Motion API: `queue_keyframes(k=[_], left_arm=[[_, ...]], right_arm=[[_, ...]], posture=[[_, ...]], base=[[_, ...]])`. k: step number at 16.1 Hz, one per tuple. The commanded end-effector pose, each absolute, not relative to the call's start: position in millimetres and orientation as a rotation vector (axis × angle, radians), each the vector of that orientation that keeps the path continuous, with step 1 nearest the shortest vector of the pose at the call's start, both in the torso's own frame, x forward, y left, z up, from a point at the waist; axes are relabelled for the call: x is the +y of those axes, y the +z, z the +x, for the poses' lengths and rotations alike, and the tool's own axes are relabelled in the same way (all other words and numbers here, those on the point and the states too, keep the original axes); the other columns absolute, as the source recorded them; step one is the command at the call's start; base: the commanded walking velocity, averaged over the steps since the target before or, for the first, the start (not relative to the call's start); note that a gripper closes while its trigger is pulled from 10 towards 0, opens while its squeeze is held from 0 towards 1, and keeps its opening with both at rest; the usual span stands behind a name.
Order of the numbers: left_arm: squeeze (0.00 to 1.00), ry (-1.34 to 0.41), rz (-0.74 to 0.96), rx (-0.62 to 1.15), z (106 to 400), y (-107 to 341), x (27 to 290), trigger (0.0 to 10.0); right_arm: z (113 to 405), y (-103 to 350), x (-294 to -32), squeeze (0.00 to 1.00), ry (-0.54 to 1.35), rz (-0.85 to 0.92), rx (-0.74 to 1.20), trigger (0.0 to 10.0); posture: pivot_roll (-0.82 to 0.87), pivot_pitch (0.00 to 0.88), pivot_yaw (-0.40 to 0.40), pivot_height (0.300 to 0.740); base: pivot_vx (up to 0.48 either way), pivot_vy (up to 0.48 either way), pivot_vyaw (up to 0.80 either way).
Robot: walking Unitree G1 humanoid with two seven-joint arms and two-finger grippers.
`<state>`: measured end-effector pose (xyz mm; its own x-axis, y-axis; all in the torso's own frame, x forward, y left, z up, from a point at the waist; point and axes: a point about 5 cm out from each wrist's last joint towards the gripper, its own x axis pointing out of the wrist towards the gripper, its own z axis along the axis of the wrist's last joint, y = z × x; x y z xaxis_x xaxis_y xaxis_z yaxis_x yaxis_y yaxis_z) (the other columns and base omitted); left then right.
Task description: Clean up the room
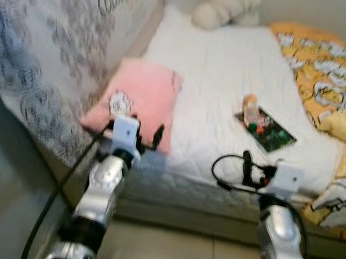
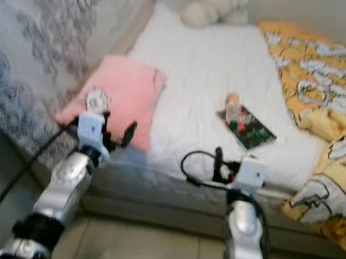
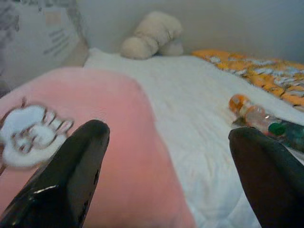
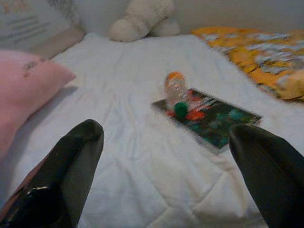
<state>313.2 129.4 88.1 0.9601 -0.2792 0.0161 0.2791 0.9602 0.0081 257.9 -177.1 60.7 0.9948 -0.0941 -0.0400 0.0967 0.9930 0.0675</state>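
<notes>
Left hand (image 3: 166, 142): fingers spread, at the bed's near edge, just before the pink pillow (image 1: 140, 99).
Right hand (image 4: 166, 147): fingers spread, empty.
Bottle (image 4: 176, 91): ahead of the right hand, lying on a dark book (image 4: 213, 118).
Bed (image 1: 220, 73): white cover, yellow blanket (image 1: 329, 70) along the right side.

stuffed toy (image 1: 227, 7): top cut off by the picture's edge.
yellow blanket (image 1: 332, 77): runs off the right edge; print blurred, unreadable.
book (image 4: 211, 116): cover picture too blurred to make out.
bottle (image 4: 176, 92): label unreadable.
wall hanging (image 1: 41, 45): lettering smeared, illegible.
</notes>
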Motion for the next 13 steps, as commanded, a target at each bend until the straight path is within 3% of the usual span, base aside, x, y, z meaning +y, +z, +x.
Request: queue_keyframes(k=[1,6,8,10,12,13], left_arm=[[0.0,-0.278,0.002,-0.024,315.9,90.5,128.1,10.0],[0.0,-0.329,-0.004,-0.021,318.8,90.8,120.1,10.0],[0.0,-0.314,0.092,0.027,315.4,79.4,117.0,10.0],[0.0,-0.303,-0.04,0.025,312.9,79.3,117.7,10.0],[0.0,-0.245,-0.118,0.028,318.2,82.4,121.1,10.0],[0.0,-0.253,-0.097,0.006,320.8,86.2,119.1,10.0]], right_arm=[[259.1,61.8,-179.9,1.0,-0.105,0.063,0.027,10.0],[264.1,60.4,-177.3,1.0,-0.098,0.057,0.035,10.0],[266.5,60.3,-176.0,1.0,-0.066,0.029,0.04,10.0],[270.4,59.4,-171.8,1.0,-0.033,-0.045,0.049,10.0],[276.0,58.0,-167.4,0.0,-0.019,-0.04,0.071,10.0],[278.2,58.0,-166.5,0.0,-0.02,-0.029,0.071,10.0]], posture=[[0.04,0.0,-0.008,0.74],[0.04,0.0,-0.015,0.74],[0.05,0.0,-0.024,0.74],[0.05,0.0,-0.028,0.74],[0.06,0.0,-0.031,0.74],[0.06,0.0,-0.035,0.74]], base=[[0.0,-0.446,0.0],[0.0,-0.446,0.0],[0.137,-0.195,0.0],[0.0,0.0,0.0],[0.476,0.0,0.0],[0.48,0.0,0.0]])
